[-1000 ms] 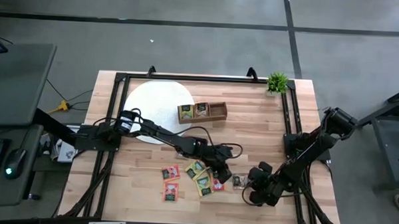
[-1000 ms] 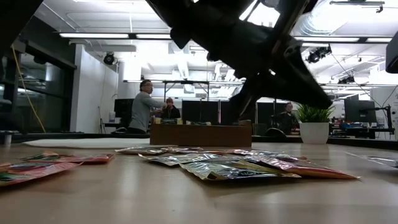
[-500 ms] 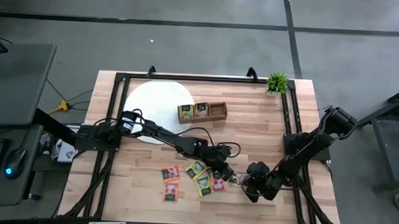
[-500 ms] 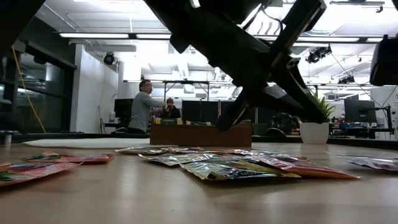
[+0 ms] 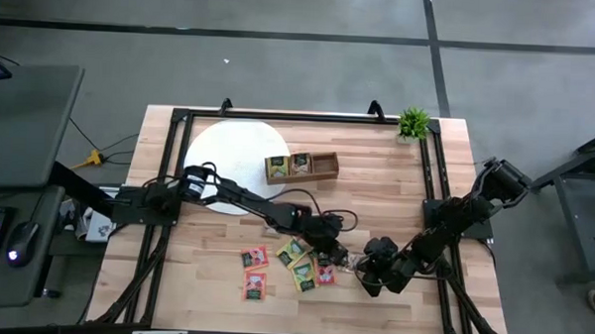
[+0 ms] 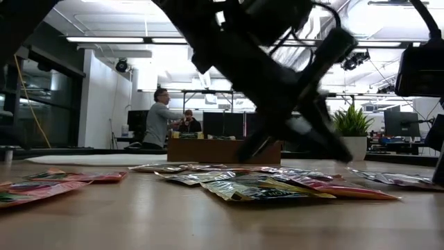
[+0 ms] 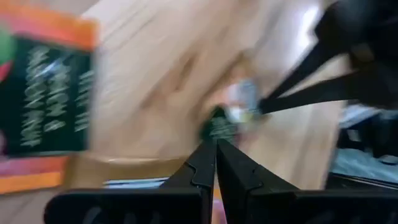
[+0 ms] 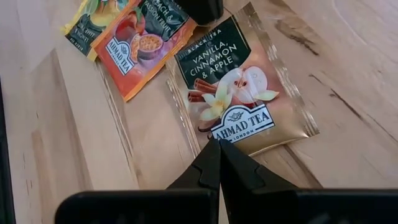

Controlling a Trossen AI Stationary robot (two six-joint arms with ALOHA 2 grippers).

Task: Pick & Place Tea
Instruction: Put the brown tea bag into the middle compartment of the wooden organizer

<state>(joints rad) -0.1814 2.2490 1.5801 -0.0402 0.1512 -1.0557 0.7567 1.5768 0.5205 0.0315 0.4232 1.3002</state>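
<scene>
From above I see a pale plank table (image 5: 224, 283) on a grey concrete floor. A brown wooden tray (image 5: 301, 167), long axis running across the table, sits just beside a round white mat (image 5: 228, 155). My landmark is that tray. Well on the near side of it lies the tea (image 5: 292, 266): flat, glossy foil squares in green, yellow and red, loosely scattered, some overlapping. The left gripper (image 5: 340, 257) is at the right edge of that cluster, its tips pinched together; I cannot tell whether it holds a packet. The right gripper (image 5: 366, 277) is just beside it, also closed. A small green plant (image 5: 413, 122) stands at the far corner beyond the tray.

At table height the packets (image 6: 270, 186) lie flat and crinkled in front of the tray (image 6: 223, 150), dark arms blurred above them. Behind is a bright office with people at desks.

The left wrist picture shows closed fingers (image 7: 205, 171) over smeared wood, an orange-edged packet (image 7: 46, 99) at the side.

The right wrist picture shows shut fingers (image 8: 208, 165) at the edge of a gold apple-and-vanilla packet (image 8: 239, 87), lying skewed to the grain, with an orange packet (image 8: 140, 46) beside it.
</scene>
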